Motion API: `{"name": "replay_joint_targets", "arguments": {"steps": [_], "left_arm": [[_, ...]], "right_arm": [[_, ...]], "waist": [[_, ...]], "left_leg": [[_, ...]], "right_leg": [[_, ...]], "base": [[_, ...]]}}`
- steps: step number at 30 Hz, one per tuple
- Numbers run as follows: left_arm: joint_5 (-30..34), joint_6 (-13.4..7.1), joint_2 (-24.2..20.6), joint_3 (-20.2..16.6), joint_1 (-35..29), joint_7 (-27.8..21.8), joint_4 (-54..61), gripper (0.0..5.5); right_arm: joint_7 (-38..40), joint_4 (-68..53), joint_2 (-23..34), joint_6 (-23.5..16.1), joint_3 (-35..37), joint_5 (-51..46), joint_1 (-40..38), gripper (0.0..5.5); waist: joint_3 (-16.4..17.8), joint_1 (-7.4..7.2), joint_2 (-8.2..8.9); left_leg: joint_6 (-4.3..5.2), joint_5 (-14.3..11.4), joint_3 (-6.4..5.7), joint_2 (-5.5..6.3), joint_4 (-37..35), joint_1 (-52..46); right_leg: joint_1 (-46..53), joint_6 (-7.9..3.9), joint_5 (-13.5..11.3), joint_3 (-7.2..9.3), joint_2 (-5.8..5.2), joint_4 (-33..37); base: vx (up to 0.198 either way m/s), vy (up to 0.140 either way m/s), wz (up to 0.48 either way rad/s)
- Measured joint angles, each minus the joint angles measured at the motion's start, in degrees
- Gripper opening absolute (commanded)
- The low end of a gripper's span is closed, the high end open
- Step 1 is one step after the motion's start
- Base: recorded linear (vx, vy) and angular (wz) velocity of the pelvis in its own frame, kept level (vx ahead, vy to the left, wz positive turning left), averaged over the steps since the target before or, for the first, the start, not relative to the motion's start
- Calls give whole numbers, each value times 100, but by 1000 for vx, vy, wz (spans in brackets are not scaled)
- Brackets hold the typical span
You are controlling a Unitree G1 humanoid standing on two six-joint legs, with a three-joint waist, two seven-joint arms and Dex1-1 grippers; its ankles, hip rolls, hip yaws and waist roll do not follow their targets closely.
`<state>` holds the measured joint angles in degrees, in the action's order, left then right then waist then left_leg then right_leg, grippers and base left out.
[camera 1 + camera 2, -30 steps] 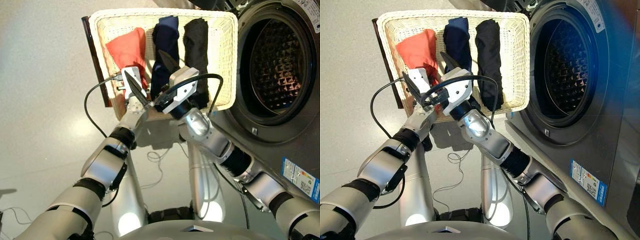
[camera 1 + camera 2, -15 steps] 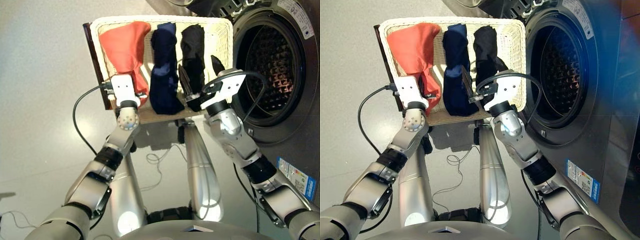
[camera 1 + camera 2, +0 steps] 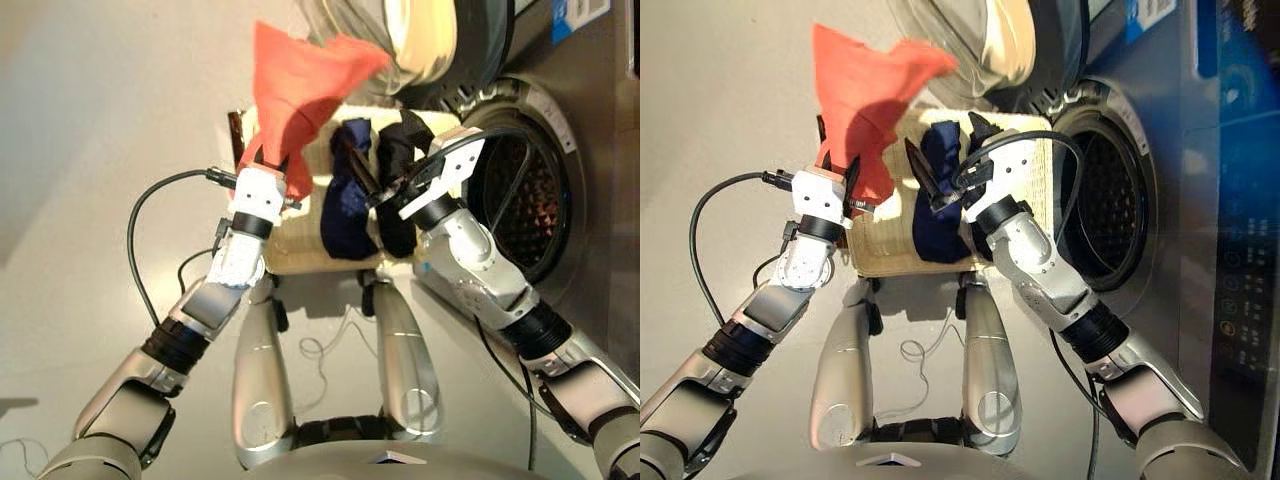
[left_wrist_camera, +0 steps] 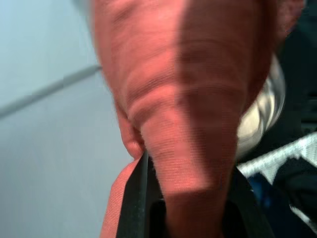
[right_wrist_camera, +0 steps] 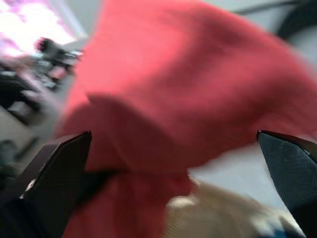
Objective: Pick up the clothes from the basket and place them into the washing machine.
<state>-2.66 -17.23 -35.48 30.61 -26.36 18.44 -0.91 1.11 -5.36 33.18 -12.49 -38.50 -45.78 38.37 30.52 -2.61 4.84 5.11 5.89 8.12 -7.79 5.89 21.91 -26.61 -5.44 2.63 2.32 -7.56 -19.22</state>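
The washing machine (image 3: pixel 560 150) fills the 3 o'clock side of the head view, its drum opening (image 3: pixel 525 205) facing toward the arms and its glass door (image 3: pixel 970 40) swung open at about 12 o'clock. The basket (image 3: pixel 300 245) stands just beside the machine, at 9 o'clock from the drum, and much of it is covered by the arms. The coral-red cloth (image 3: pixel 300 85) is lifted out of the basket and stands up like a flag, its long axis running from 6 to 12 o'clock, with the lower end pinched between the closed fingers of the left gripper (image 3: pixel 268 168). The navy cloth (image 3: pixel 348 205) and the black cloth (image 3: pixel 400 190) lie in the basket, side by side. The right gripper (image 3: pixel 385 165) hovers over these two with its fingers (image 5: pixel 54 173) spread wide and holding nothing. For the coming move, I judge that the red cloth must travel toward 3 o'clock to reach the drum, and the right arm stands between it and the opening, so this arm is nearer to the machine. I cannot tell whether the cloth's upper end touches the door behind it. The left edge of the drum opening is partly hidden behind the right gripper and wrist.
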Motion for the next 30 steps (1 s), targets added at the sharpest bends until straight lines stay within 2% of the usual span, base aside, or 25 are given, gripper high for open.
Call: {"name": "replay_joint_targets", "arguments": {"steps": [3, 7, 10, 13, 17, 18, 20, 26, 30], "left_arm": [[21, -24, -195, 82, -128, -25, 219, 0], [280, -52, -504, 290, -423, -45, 291, 0], [361, -54, -698, 466, -459, -30, 303, 0], [488, -55, -755, 631, -481, -1, 303, 0], [509, -55, -762, 645, -481, 12, 333, 0], [512, -55, -760, 646, -483, 18, 349, 0], [541, -55, -753, 653, -496, 48, 361, 0], [606, 33, -721, 720, -502, 213, 291, 0], [616, 35, -542, 723, -522, 263, 237, 0]], "right_arm": [[-116, 4, 34, 203, -278, -214, 425, 550], [-207, 3, 185, 252, -556, -435, 840, 550], [-213, 6, 220, 331, -713, -523, 1048, 550], [-206, 36, 219, 338, -779, -524, 1087, 550], [-169, 95, 190, 338, -830, -524, 1096, 550], [-162, 127, 161, 338, -830, -524, 1098, 496], [-117, 157, 108, 338, -830, -524, 1098, 0], [34, 173, -3, 268, -807, -477, 1087, 0], [211, 175, -388, 105, -463, 79, 636, 0]], "waist": [[0, 32, -1], [0, 160, -2], [0, 194, -2], [1, 208, -3], [3, 217, -6], [3, 217, -6], [3, 217, -7], [4, 195, -9], [6, 210, -20]], "left_leg": [[-29, 21, -2, 15, -77, -167], [-36, 26, -8, 19, -72, -204], [-43, 31, -5, 20, -66, -202], [-47, 35, -8, 21, -63, -196], [-49, 37, -23, 21, -59, -181], [-49, 37, -27, 21, -56, -175], [-50, 37, -31, 21, -54, -173], [-50, 37, -32, 21, -42, -173], [-50, 37, -32, 24, -39, -170]], "right_leg": [[291, -43, -142, 3, 2, 319], [339, -47, -166, -9, 2, 342], [336, -49, -178, -10, 3, 340], [335, -48, -184, -8, 2, 340], [334, -48, -184, 4, -1, 342], [333, -48, -184, 7, -1, 343], [333, -48, -184, 11, -2, 343], [332, -48, -184, 11, -4, 333], [329, -48, -184, 9, -8, 332]], "base": [[0, 0, 0], [0, 0, 0], [0, 0, 0], [0, 0, 0], [0, 0, 0], [0, 0, 0], [0, 0, 0], [0, 0, 0], [0, 0, 0]]}}
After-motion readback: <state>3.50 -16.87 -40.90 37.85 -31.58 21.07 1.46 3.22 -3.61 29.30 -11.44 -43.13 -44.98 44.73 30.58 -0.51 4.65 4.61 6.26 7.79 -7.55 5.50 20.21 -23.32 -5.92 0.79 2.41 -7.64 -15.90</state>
